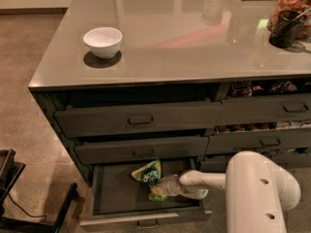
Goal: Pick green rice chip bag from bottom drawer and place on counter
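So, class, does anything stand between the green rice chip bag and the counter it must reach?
Yes: the middle drawer front and counter edge sit above the green rice chip bag in the bottom drawer. The gripper is at the bag's near end.

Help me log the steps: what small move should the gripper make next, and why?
Probably keep raising the green rice chip bag straight up: the gripper sits at the bag's lower end inside the open bottom drawer, the bag is being lifted off the drawer floor, and the counter lies above.
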You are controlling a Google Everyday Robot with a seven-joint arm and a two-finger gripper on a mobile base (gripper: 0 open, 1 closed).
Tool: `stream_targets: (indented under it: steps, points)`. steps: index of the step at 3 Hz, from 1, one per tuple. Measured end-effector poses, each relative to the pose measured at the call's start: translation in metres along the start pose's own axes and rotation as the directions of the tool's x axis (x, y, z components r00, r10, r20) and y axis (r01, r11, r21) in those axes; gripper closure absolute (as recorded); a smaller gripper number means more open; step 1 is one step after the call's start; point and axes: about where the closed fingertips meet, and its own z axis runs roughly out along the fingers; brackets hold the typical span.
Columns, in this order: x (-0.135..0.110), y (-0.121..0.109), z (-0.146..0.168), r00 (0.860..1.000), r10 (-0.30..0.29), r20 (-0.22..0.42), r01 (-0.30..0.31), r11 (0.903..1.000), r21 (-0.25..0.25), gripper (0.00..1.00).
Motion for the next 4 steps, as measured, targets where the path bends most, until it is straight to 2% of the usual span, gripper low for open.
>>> stream_targets:
  steps: [1, 2, 3, 4]
  points:
    - [-0.012, 0.008, -0.021, 0.990, -0.131, -0.057, 0.125, 0.9871, -0.100, 1.00]
    - [-0.006, 0.025, -0.023, 0.989, -0.131, -0.070, 0.118, 0.9789, -0.167, 1.00]
    - [-0.006, 0.025, -0.023, 0.989, -0.132, -0.070, 0.118, 0.9789, -0.167, 1.00]
    - [-0.008, 0.028, -0.023, 0.986, -0.149, -0.071, 0.133, 0.9738, -0.184, 1.00]
